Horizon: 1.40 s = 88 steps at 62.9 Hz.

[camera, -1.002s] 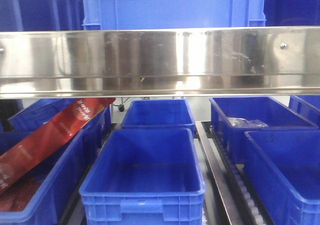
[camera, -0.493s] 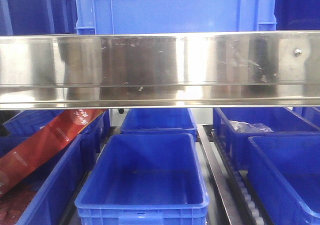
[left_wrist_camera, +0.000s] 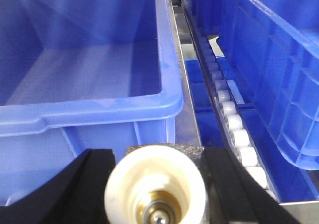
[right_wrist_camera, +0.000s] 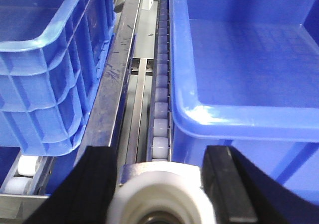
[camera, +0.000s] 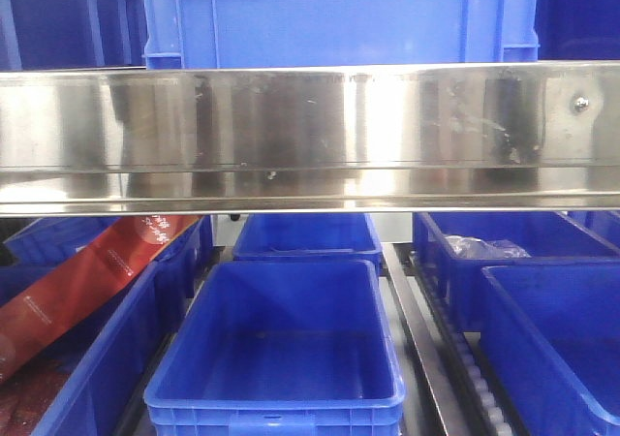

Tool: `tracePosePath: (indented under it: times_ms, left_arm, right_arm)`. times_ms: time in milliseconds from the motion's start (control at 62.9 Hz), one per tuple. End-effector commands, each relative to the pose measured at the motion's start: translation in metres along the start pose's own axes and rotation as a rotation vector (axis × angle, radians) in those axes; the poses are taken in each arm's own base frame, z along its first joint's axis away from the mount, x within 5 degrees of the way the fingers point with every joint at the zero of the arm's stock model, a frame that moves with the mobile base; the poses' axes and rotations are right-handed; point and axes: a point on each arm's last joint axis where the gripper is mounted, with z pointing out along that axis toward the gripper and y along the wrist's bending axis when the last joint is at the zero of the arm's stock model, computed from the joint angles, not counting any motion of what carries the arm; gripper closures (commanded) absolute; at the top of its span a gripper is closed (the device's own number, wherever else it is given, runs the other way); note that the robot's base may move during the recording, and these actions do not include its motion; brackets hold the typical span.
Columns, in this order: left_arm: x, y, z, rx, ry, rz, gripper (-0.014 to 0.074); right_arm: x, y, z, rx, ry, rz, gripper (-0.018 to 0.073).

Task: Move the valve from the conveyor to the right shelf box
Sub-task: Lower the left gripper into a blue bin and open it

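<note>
The white valve [right_wrist_camera: 159, 196] is pinched between the black fingers of the right gripper [right_wrist_camera: 160, 184], low in the right wrist view and short of the near rim of the blue box [right_wrist_camera: 214, 115]. It is blurred, so its seating cannot be judged. The left gripper [left_wrist_camera: 157, 171] likewise clamps a cream valve [left_wrist_camera: 155, 184] with a brass core. Recommended procedure — carry the white valve clear over the rim, away from the roller track [right_wrist_camera: 160, 109], centre it above the box floor, then release low.

A warehouse or factory storage area: rows of blue plastic bins [camera: 276, 358] on white roller tracks [left_wrist_camera: 234, 129], a stainless steel shelf beam [camera: 310, 131] at 12 o'clock.
</note>
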Motion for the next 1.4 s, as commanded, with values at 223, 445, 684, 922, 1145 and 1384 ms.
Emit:
tracePosePath:
  times_ms: [223, 445, 684, 922, 1145, 1384]
  left_arm:
    - [-0.007, -0.001, -0.004, 0.002, -0.067, -0.004, 0.0708]
    - [-0.006, -0.001, -0.004, 0.006, -0.065, -0.008, 0.0708]
    - [-0.009, -0.001, 0.0, 0.009, -0.077, -0.013, 0.0708]
    - [-0.047, -0.01, 0.015, 0.085, -0.08, -0.004, 0.0708]
    - [-0.092, -0.062, 0.056, 0.272, -0.123, 0.072, 0.0708]
    - [-0.13, -0.114, 0.102, 0.39, -0.198, 0.083, 0.0708]
  right_arm:
    - [-0.008, -0.001, -0.006, 0.015, -0.083, -0.007, 0.0728]
    - [-0.008, -0.001, -0.006, 0.015, -0.088, -0.007, 0.0728]
    - [-0.012, -0.001, -0.007, 0.012, -0.13, 0.001, 0.0728]
    - [-0.039, 0.007, -0.003, -0.046, -0.195, 0.003, 0.0728]
    - [-0.088, 0.041, 0.021, -0.187, -0.235, -0.055, 0.0728]
    - [-0.132, 0.076, 0.067, -0.274, -0.255, -0.089, 0.0728]
